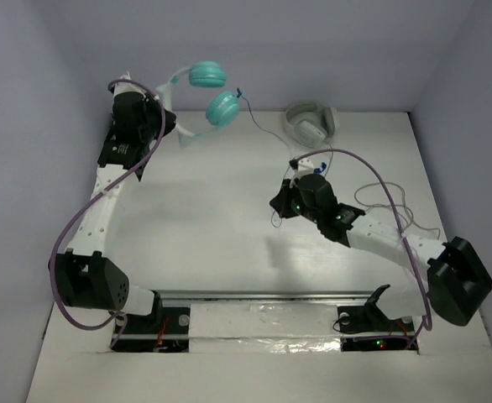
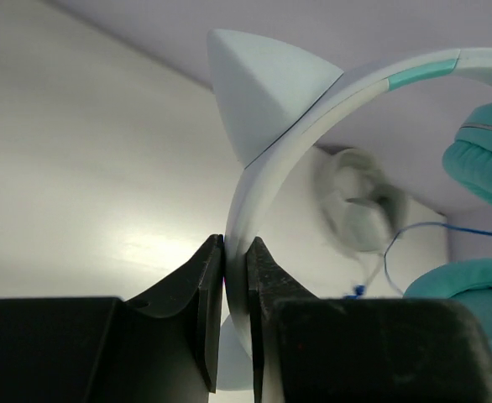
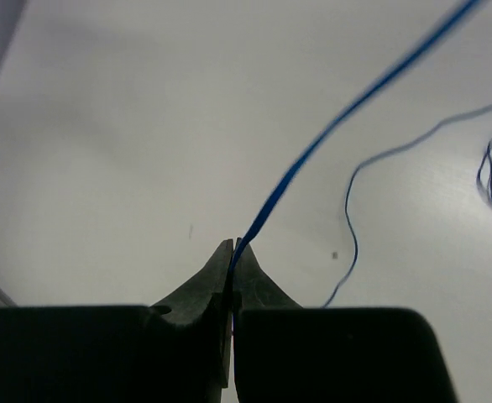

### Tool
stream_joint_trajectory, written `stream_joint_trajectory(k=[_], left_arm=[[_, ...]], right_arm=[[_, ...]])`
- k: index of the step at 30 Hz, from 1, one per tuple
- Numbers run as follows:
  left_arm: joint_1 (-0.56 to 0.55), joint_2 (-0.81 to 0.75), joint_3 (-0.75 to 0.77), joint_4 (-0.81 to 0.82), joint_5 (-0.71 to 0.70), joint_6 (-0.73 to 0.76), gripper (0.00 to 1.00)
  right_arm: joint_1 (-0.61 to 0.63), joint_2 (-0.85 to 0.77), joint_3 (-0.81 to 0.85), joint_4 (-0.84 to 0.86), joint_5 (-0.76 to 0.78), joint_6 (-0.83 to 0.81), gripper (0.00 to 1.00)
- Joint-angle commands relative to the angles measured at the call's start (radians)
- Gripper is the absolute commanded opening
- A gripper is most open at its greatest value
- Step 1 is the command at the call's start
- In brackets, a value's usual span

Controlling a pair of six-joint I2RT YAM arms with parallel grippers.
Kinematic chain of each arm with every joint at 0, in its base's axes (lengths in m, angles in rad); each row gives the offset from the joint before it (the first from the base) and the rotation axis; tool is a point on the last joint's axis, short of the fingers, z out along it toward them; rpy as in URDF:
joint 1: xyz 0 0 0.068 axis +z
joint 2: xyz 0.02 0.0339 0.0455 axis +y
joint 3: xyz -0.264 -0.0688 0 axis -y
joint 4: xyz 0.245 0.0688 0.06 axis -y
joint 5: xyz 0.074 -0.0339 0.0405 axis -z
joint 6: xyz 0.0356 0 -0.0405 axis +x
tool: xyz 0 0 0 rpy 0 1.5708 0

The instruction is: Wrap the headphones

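Item: headphones (image 1: 222,107), L gripper (image 2: 235,252) clamped on headband (image 2: 259,180), R gripper (image 3: 232,252) pinching blue cable (image 3: 347,116); we'd keep it taut, w/ even loops.

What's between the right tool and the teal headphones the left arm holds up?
Just the teal over-ear headphones' thin blue cable, pinched in the right tool; top view.

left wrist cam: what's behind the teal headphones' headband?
Framed by the headband: the larger grey-white headphones on the table, blurred, the blue cable beside them. Teal ear cups hide whatever lies further right.
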Motion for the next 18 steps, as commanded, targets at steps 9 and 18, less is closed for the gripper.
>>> stream_joint_trajectory(k=[9, 18], left_arm=[[0.003, -0.211, -0.174, 0.205, -0.294, 0.077, 0.00], [-0.030, -0.179, -0.313, 0.193, -0.101, 0.096, 0.00]], right_arm=[[0.403, 0.100, 0.311, -0.692, 0.343, -0.080, 0.00], [0.527, 0.089, 0.674, -0.900, 0.437, -0.232, 0.00]])
